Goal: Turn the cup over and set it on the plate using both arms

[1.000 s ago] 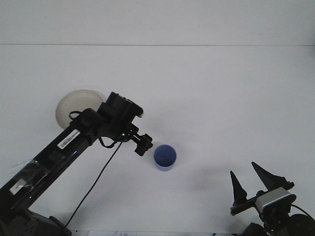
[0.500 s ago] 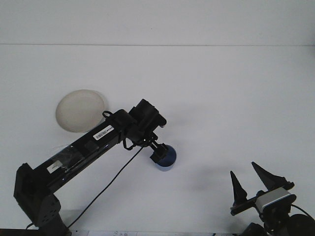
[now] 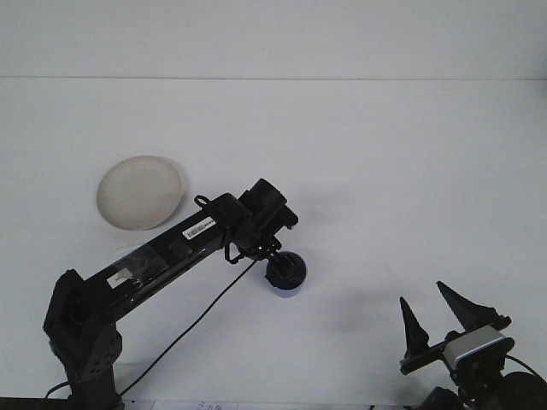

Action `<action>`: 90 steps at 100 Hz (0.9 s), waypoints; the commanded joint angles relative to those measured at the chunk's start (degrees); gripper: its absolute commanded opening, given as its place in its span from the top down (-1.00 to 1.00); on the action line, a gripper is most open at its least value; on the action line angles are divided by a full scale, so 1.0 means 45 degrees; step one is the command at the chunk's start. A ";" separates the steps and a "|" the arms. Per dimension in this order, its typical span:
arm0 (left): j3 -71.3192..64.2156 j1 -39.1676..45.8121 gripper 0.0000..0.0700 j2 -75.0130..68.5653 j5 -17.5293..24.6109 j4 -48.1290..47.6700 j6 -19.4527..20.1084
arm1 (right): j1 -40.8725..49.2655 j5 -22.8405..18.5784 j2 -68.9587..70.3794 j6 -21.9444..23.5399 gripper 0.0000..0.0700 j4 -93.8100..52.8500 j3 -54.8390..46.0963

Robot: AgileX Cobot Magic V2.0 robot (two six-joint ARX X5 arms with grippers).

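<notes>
Left arm parked right over the cup, right arm chilling in the corner

The blue cup (image 3: 286,275) sits just below the frame's centre on the white desk (image 3: 385,171), with the left gripper (image 3: 278,268) down on top of it; can't tell whether those jaws are apart or clamped. The plate (image 3: 139,191) is off to the upper left, well apart. The right gripper (image 3: 438,314), lower right, has its jaws spread wide.

The left arm (image 3: 171,256) is swinging right and reaching down toward the blue cup (image 3: 287,275), its left gripper (image 3: 278,271) now dropping over the cup's top where a second ago it was hanging just left of it. The arm is clearing off the white plate (image 3: 139,191), leaving it fully uncovered at far left.
</notes>
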 commanded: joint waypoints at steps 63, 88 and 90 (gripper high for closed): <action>0.1685 -0.0151 0.98 -0.0019 -0.0403 -0.1598 0.0500 | 0.0087 0.0029 -0.0005 -0.0058 -0.37 0.0107 0.0000; 0.4012 0.1744 0.99 -0.0884 -0.2497 -0.3337 0.0719 | 0.0092 0.0029 -0.0005 -0.0058 -0.37 0.0107 0.0000; 0.4182 0.2006 0.99 -0.0923 -0.2769 -0.3439 0.0719 | 0.0087 0.0029 -0.0005 -0.0063 -0.37 0.0107 0.0000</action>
